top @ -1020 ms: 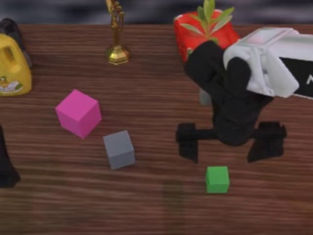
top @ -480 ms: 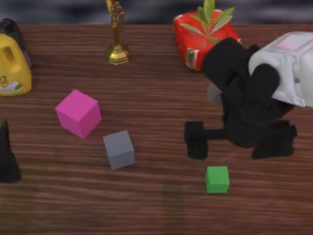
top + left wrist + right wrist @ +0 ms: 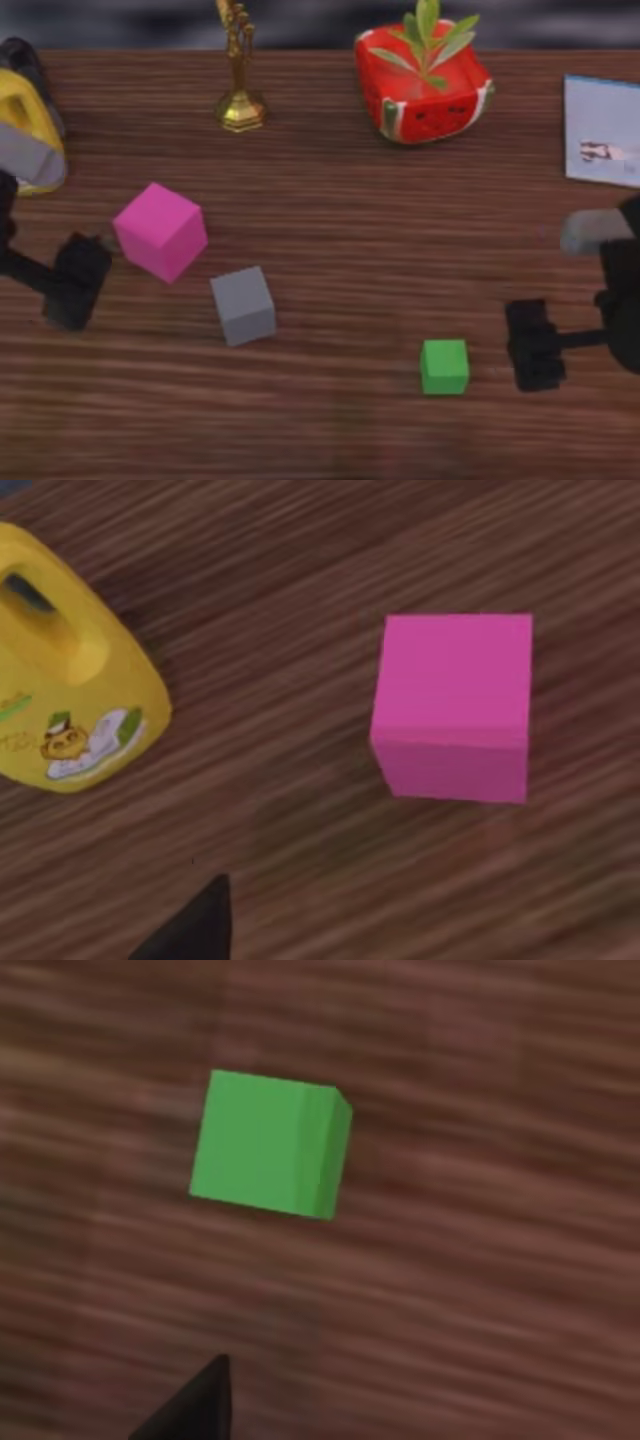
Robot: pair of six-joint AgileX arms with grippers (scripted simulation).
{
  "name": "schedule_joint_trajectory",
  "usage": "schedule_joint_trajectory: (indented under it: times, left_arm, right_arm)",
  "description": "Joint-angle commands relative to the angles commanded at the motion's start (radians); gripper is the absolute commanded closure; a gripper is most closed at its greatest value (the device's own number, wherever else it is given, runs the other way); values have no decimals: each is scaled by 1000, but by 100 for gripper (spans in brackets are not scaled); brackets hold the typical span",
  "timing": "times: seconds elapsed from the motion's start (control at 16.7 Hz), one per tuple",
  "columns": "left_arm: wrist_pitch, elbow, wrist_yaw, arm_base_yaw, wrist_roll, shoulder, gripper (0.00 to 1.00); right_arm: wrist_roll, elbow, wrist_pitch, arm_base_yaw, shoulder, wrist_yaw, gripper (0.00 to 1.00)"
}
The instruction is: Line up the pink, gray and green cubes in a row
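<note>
hovering at the worktop's [image 3: 330,220] left edge, the left jaws [image 3: 72,282] sit just beside the pink cube [image 3: 160,231], the right jaws [image 3: 535,345] near the green cube [image 3: 444,366]; their spread cannot be told; the gray cube [image 3: 243,305] lies between

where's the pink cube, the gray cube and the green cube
pink cube [image 3: 159,229], top view, on its top face
gray cube [image 3: 242,305], top view, on its top face
green cube [image 3: 268,1144], right wrist view, on its top face
</note>
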Motion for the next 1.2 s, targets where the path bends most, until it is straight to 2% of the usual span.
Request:
schedule_joint_trajectory:
  times: [0.42,0.78,0.96,1.2]
  left_arm:
    - [-363,491,2,-169,237,722,0]
    - [-559,795,3,-267,376,1087,0]
    - [-596,862,2,-288,404,1164,0]
    - [-598,868,2,-289,407,1171,0]
  right_arm:
    - [-220,-491,297,-251,-648,-6,0]
    - [-354,-684,562,-465,-1073,-3,0]
    - [-383,-710,634,-516,-1154,-1,0]
    - [-386,-711,640,-521,-1160,-1,0]
